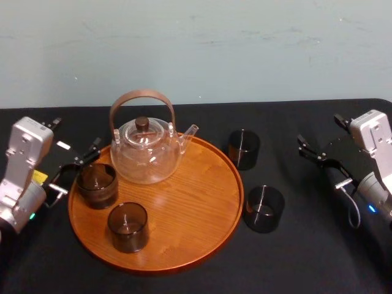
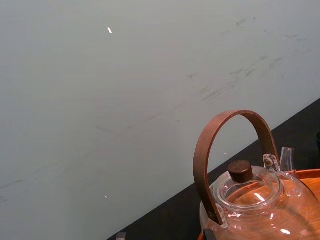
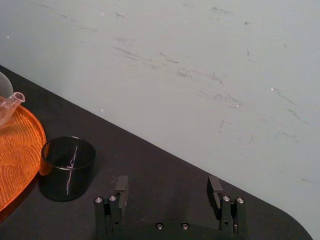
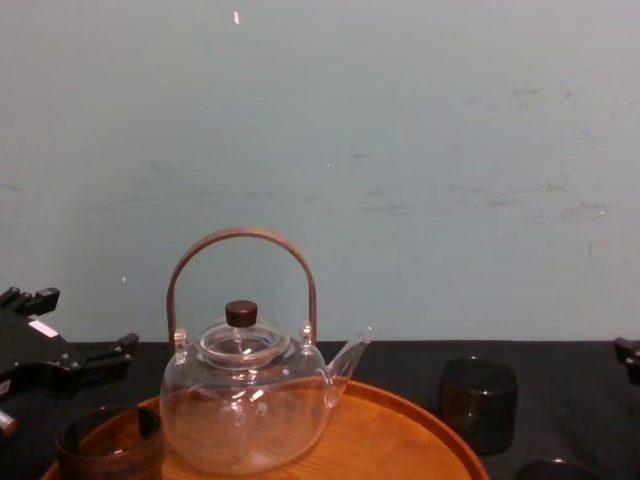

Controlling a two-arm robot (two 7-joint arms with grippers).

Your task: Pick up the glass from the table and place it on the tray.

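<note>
On the table (image 1: 318,257), a flat surface draped in plain black cloth, lies the tray (image 1: 184,205), a large round orange-brown wooden one with a low rim. It carries a clear glass teapot with a curved brown handle (image 1: 147,153) and two dark smoked-glass tumblers: the rim tumbler (image 1: 97,184) at the tray's left edge and the front tumbler (image 1: 128,226) nearer the robot. These appear to be grouped as a tea set.

Two more dark tumblers stand on the cloth to the right of the tray. The far glass (image 1: 244,149) is just beside the rim near the spout, and the near glass (image 1: 264,208) is closer to the robot. Either could be the task's glass, and neither is on the tray yet.

The right gripper (image 3: 168,184) hovers well to the right of both, its fingers spread and empty, and it faces the back wall. It is holding still. The left gripper (image 1: 73,170) is just beside the rim tumbler, with its fingers apart and gripping nothing.
</note>
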